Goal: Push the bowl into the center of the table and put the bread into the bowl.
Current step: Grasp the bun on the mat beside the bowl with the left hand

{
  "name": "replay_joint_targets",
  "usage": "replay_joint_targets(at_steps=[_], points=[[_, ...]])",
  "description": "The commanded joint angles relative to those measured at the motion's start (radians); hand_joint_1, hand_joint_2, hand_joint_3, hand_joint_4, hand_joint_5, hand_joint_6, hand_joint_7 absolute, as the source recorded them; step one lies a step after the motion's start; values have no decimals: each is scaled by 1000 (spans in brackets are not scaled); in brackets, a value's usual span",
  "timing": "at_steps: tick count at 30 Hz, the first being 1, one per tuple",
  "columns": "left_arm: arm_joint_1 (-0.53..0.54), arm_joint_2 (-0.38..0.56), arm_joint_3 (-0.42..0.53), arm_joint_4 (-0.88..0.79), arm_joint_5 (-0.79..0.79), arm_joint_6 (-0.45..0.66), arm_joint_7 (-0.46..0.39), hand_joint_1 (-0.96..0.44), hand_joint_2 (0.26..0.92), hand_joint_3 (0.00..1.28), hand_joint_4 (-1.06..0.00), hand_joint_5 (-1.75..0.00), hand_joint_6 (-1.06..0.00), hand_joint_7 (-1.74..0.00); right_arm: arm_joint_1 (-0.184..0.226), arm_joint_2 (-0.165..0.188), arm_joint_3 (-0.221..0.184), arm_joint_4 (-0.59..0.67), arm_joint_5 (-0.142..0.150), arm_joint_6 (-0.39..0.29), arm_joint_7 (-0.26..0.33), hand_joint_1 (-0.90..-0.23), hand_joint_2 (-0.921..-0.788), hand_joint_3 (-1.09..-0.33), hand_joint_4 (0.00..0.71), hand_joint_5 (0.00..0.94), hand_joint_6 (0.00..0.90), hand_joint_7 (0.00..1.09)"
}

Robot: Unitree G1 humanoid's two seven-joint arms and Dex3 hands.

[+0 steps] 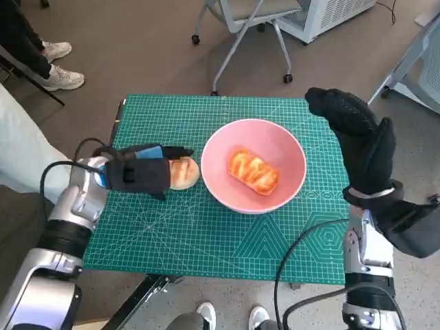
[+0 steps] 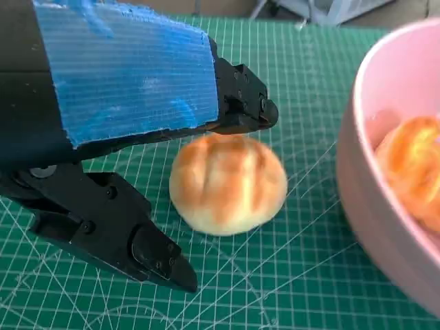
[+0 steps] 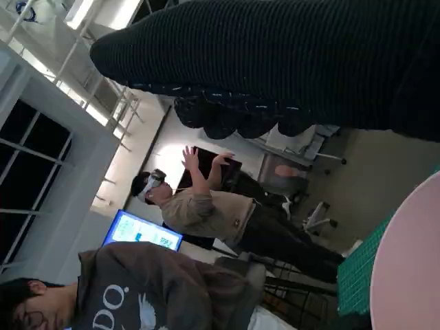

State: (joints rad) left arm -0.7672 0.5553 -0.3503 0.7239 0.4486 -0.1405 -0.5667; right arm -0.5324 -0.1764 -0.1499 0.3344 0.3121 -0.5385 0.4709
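Note:
A pink bowl stands in the middle of the green mat with an oblong glazed bread inside it. A round bread roll lies on the mat just left of the bowl. My left hand lies flat beside the roll. In the left wrist view the roll sits between that hand's fingers and thumb, which stands apart from it; the bowl and the oblong bread are close by. My right hand is raised right of the bowl, fingers stretched, holding nothing.
Wheeled chair legs stand behind the table. A person's shoes are at the far left and more shoes at the near edge. The right wrist view shows the glove, the bowl rim and two people.

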Motion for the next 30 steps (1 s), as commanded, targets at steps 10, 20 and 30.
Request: replay_joint_targets(at_steps=[10,20,30], points=[[-39,-40,-71,195,79,-114,121,-219,884,102,-744,-199,-630,-828,31,10,3,5,-2,13,-4,-709,-921,-801,176,0,31,598],[-41,-16,-67,231,87,-234,224,-5,919,72,-691,-1168,-626,-1134,29,9,0,5,3,22,-2,-714,-921,-802,177,1,30,598],[-34,12,-34,194,65,-282,257,2,920,68,-699,-1180,-620,-1146,28,13,5,8,-1,21,-2,-701,-921,-801,178,1,32,598]])
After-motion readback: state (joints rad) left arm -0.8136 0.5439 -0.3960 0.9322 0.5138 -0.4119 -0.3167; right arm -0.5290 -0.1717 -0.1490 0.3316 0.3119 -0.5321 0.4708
